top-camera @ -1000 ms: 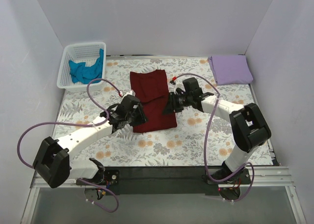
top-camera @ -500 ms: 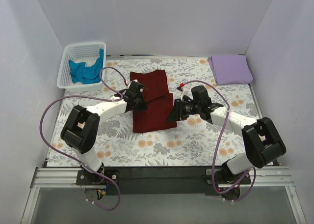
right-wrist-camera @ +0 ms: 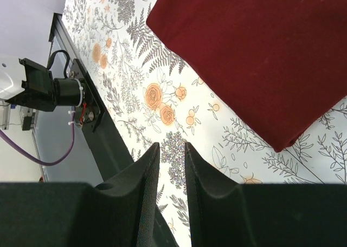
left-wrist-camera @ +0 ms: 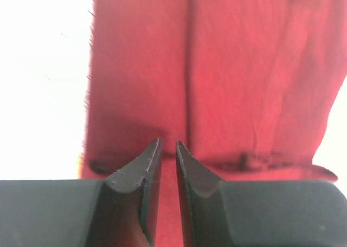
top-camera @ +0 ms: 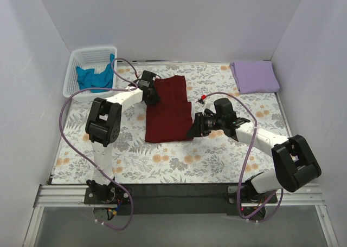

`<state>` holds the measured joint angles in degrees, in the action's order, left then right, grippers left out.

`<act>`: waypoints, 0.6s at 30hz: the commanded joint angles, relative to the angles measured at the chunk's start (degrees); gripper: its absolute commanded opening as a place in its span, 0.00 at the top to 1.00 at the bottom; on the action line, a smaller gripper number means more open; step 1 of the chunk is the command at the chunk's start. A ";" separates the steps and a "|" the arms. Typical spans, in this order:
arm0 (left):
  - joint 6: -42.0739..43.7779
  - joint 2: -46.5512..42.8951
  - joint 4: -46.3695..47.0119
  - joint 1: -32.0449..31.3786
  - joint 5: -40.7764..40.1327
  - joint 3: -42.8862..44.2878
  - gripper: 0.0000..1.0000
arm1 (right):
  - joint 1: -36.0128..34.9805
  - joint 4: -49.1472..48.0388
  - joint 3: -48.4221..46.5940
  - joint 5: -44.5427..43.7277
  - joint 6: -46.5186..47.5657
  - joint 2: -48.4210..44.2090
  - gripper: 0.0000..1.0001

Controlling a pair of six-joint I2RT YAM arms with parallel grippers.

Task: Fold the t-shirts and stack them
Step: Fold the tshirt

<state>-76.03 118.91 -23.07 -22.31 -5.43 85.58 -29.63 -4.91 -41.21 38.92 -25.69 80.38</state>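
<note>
Teal t-shirt (top-camera: 92, 79) half hidden in basket (top-camera: 87, 94), maroon t-shirt (left-wrist-camera: 244, 84) blurred, cropped close-up

Three t-shirts: one maroon t-shirt (top-camera: 169, 111), one lavender t-shirt (top-camera: 256, 76), one teal t-shirt (top-camera: 92, 79). One white basket (top-camera: 70, 80), one floral cloth (top-camera: 217, 155). Two grippers — left gripper (left-wrist-camera: 168, 144), right gripper (right-wrist-camera: 172, 145).

Maroon t-shirt (top-camera: 168, 109) folded, centre; lavender t-shirt (top-camera: 255, 76) folded, far-right; teal t-shirt (top-camera: 93, 78) crumpled.

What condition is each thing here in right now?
Maroon t-shirt: partly folded, flat on floral cloth.
Lavender t-shirt: folded, far right corner.
Teal t-shirt: crumpled inside white basket.
Left end effector: nearly closed at the maroon t-shirt's left side, grip unclear.
Right end effector: slightly open, empty.
</note>
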 commanded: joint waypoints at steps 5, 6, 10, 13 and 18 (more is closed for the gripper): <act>-2.36 -5.95 -3.39 3.14 4.01 -0.31 0.73 | 0.36 -3.79 -2.38 0.98 -1.90 4.08 0.69; -2.98 -10.06 -2.86 3.14 7.07 -2.42 0.72 | 0.27 -4.23 -3.25 2.20 -2.51 4.61 0.69; -5.53 -24.11 2.84 2.53 13.14 -17.61 0.69 | 0.27 -9.75 -4.67 5.20 -5.59 8.99 0.69; -7.02 -32.13 7.58 1.92 17.19 -28.78 0.69 | 0.18 -13.45 -5.37 7.49 -8.40 12.42 0.68; -9.57 -36.56 13.66 0.60 19.15 -42.84 0.71 | 0.27 -19.95 -6.78 9.77 -11.22 19.19 0.68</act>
<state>-83.48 82.56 -13.98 -21.32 10.39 49.19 -29.61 -17.58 -45.80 45.34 -34.02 96.71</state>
